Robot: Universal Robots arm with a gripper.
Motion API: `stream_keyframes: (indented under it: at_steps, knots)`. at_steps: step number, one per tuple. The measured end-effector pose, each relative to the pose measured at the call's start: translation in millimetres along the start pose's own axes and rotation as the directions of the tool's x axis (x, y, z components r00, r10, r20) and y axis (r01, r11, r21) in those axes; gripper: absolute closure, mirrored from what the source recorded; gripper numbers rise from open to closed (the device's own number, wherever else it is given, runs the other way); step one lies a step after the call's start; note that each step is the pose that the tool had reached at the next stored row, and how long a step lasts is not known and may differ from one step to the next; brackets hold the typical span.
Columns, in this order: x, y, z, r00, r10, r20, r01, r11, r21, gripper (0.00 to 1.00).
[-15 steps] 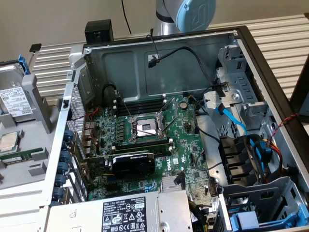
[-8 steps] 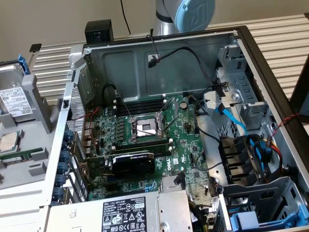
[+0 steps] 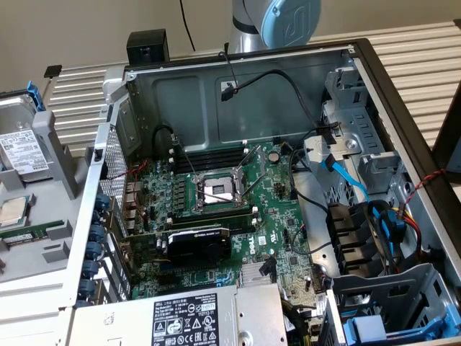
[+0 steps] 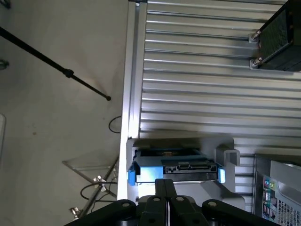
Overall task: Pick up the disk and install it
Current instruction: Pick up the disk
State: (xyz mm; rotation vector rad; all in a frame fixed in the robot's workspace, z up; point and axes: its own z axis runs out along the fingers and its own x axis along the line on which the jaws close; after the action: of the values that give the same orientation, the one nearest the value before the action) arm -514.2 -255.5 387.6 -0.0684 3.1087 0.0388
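Now clenched on nothing, the tool [image 4: 164, 182] points at the disk [image 4: 178, 168].
The disk stands in its grey holder [image 4: 225, 154] on the slatted surface [image 4: 197, 94]; arriving with the jaws pressed together would likely shove it, not grasp it.

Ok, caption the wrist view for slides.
Shut black gripper poised by the blue-framed silver-grey hard disk in its grey stand.

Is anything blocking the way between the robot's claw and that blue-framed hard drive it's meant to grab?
Nothing visible does. In the wrist view the shut gripper points at the disk, whose connector edge faces it from the grey holder; no cable or part lies between them.
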Motion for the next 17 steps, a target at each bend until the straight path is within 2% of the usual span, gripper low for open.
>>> stream_keyframes:
  at_steps: [3, 6, 9, 13, 17]
  knots:
    - [0.0, 0.0, 0.0, 1.0000, -0.001, 0.0000, 0.001, 1.0000, 0.0000, 0.89]
    - [0.1, 0.1, 0.0, 0.9987, -0.051, -0.0013, 0.051, 0.9987, -0.0016, 0.89]
    - [0.1, 0.0, 0.0, 0.9944, -0.105, -0.0023, 0.105, 0.9944, -0.0035, 0.89]
    - [0.1, 0.0, 0.0, 0.9843, -0.177, -0.0038, 0.177, 0.9843, -0.0061, 0.89]
    - [0.1, 0.0, 0.1, 0.9686, -0.248, -0.0050, 0.248, 0.9686, -0.0088, 0.89]
